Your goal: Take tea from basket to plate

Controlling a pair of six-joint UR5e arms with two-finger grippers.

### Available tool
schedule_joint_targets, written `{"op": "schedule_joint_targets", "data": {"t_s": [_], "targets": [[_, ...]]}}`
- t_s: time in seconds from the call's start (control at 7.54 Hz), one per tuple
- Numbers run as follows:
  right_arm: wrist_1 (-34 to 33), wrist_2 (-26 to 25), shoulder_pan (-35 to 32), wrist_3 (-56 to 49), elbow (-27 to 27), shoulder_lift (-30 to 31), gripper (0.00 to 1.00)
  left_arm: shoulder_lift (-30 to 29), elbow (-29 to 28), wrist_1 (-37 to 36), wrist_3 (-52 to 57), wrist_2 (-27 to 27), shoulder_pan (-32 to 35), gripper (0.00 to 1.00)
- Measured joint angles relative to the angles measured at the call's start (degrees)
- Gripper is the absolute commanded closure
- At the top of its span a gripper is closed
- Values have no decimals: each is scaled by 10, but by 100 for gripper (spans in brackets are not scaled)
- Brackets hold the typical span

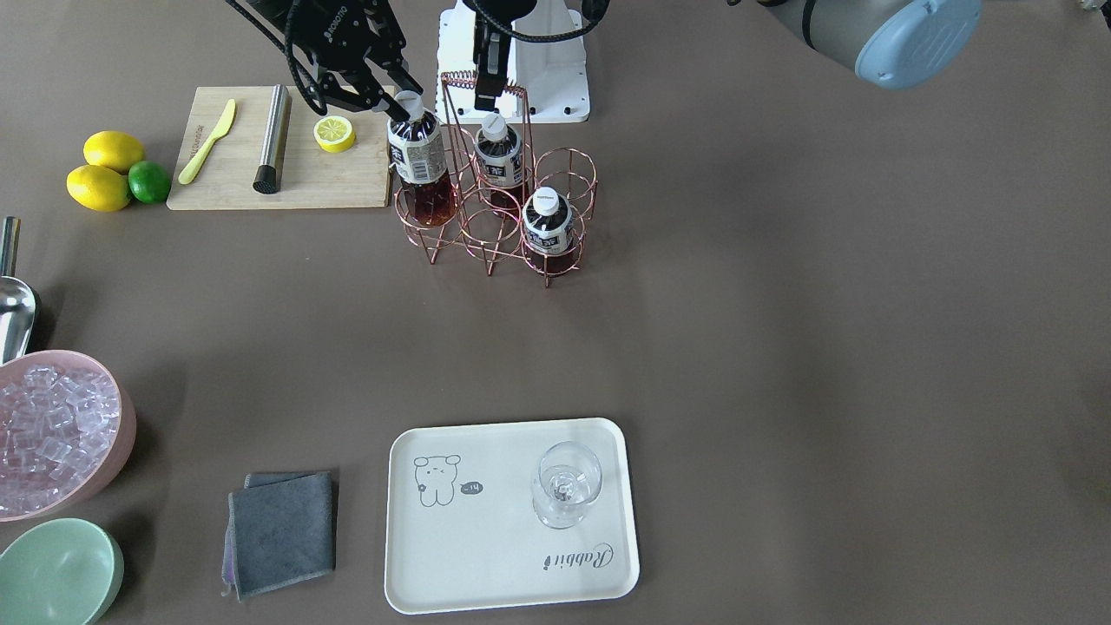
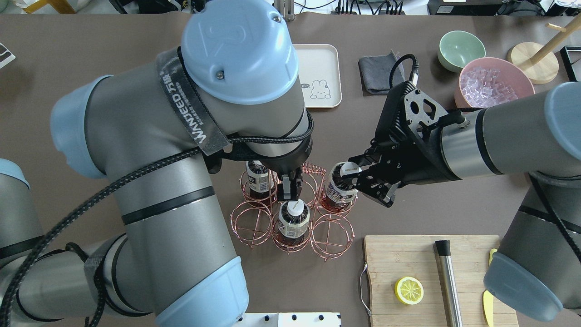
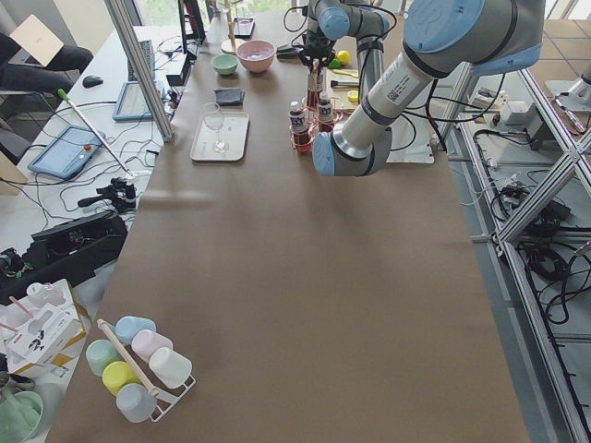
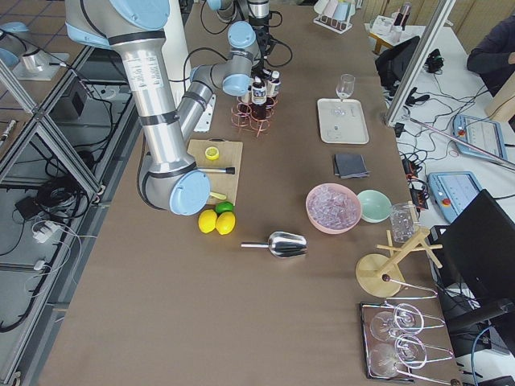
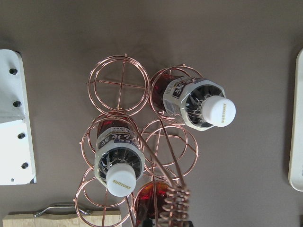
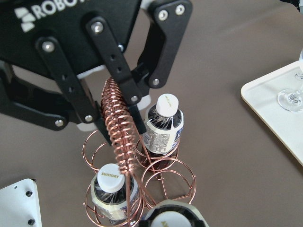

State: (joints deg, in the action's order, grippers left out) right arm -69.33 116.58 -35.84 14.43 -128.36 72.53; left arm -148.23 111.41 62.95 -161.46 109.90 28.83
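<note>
Tea [image 1: 418, 161] in basket's [image 1: 566, 176] corner cell, right gripper [image 2: 353, 178] clamped on its neck, left gripper [image 1: 489, 87] pinching basket handle [image 6: 118, 127], brown table [image 1: 781, 347].

In the front-facing view's upper left, a wooden cutting board [image 1: 338, 184] carries a yellow knife [image 1: 208, 141], a steel cylinder [image 1: 272, 139] and a lemon half [image 1: 334, 134]. Two lemons [image 1: 114, 151] and a lime [image 1: 149, 182] lie beside it. Lower left lie a pink bowl of ice cubes [image 1: 127, 430], a green bowl [image 1: 56, 573] and a grey cloth [image 1: 282, 529].
</note>
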Motion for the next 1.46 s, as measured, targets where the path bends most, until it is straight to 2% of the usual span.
{"op": "schedule_joint_targets", "data": {"t_s": [0.53,0.93,1.19,1.46], "targets": [[-22,51,-64,-8,-6,-8,100,0,2,0,0,-2,0,100],[-69,78,-126,-7,1,-36,100,1,1,0,0,-3,0,100],[-74,80,-156,-2,29,-55,100,1,1,0,0,-4,0,100],[-73,80,-193,0,84,-85,100,0,1,1,0,-7,0,100]]}}
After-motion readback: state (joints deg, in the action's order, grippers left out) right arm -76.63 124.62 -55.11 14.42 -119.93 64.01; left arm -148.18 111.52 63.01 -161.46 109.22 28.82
